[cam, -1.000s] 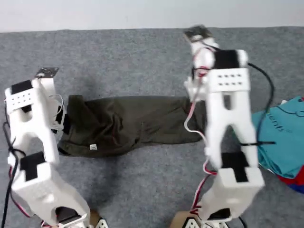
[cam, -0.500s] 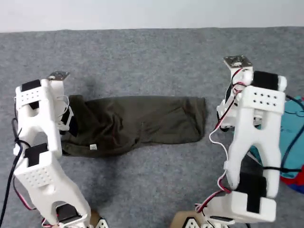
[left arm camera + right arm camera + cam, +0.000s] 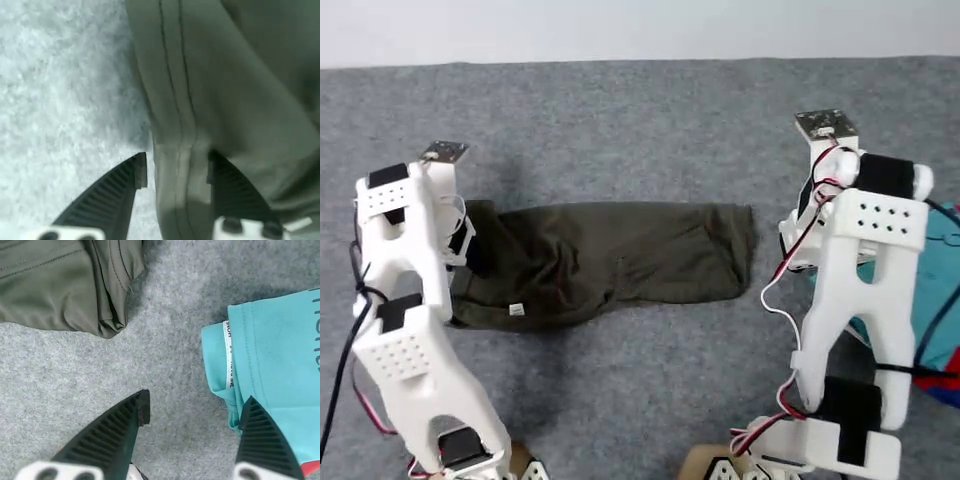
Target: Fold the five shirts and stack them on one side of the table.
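Olive-green cloth, a shirt folded into a long band (image 3: 605,262), is lying across the middle of the grey carpeted counter (image 3: 620,110). The left arm is standing at one end of it and the right arm just past the other.

In the left wrist view, the left end effector (image 3: 177,170) is hanging low over the stitched edge of the olive shirt (image 3: 225,100). Its fingers are standing moderately apart, one over the bare carpet and the other over the cloth, so the seamed edge is running between them. It is holding nothing, and whether the tips are touching the fabric is hard to say from this close.

The right end effector (image 3: 195,412) is hovering wide open over bare carpet, gripping nothing. It is sitting between the rumpled end of the olive shirt (image 3: 55,285) and a folded turquoise shirt (image 3: 270,355). One finger is pointing toward the olive end and the other is overlapping the turquoise edge. The two shirts are lying near each other but apart.

In the high view, the turquoise shirt (image 3: 940,260) is resting at the counter's edge beside the right arm, with a strip of red cloth (image 3: 945,385) showing under it.
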Controlling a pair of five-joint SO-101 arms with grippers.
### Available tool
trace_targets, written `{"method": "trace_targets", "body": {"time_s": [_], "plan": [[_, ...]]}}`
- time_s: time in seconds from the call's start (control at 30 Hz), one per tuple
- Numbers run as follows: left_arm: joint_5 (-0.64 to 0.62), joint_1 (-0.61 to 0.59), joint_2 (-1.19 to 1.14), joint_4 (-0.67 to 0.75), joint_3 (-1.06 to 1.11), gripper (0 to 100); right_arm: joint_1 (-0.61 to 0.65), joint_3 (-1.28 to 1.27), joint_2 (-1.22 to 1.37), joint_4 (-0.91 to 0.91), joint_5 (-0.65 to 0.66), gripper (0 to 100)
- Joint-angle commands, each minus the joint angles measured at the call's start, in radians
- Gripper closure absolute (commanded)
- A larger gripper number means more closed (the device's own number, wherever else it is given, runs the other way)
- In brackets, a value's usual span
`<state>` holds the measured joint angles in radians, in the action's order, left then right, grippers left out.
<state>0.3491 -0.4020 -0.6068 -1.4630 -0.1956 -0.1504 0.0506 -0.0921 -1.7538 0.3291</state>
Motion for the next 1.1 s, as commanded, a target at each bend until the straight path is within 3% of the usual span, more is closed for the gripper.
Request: {"method": "trace_targets", "body": {"time_s": [0.0,0.3,0.47,0.73,1.07], "plan": [[0.006,0.003,-0.040,0.029,-0.077,79,-0.005,0.003,-0.053,-0.036,0.012,71.6],[0.005,0.025,-0.186,-0.020,-0.236,79,-0.004,0.003,-0.053,-0.036,0.012,71.6],[0.006,0.031,-0.270,-0.147,-0.340,80,0.002,0.006,-0.053,-0.036,0.011,71.6],[0.058,0.049,-0.382,-0.290,-0.463,98,0.061,0.006,-0.054,-0.036,0.009,71.7],[0.057,0.025,-0.087,-0.292,-0.424,100,0.053,0.003,-0.108,-0.038,0.008,71.7]]}}
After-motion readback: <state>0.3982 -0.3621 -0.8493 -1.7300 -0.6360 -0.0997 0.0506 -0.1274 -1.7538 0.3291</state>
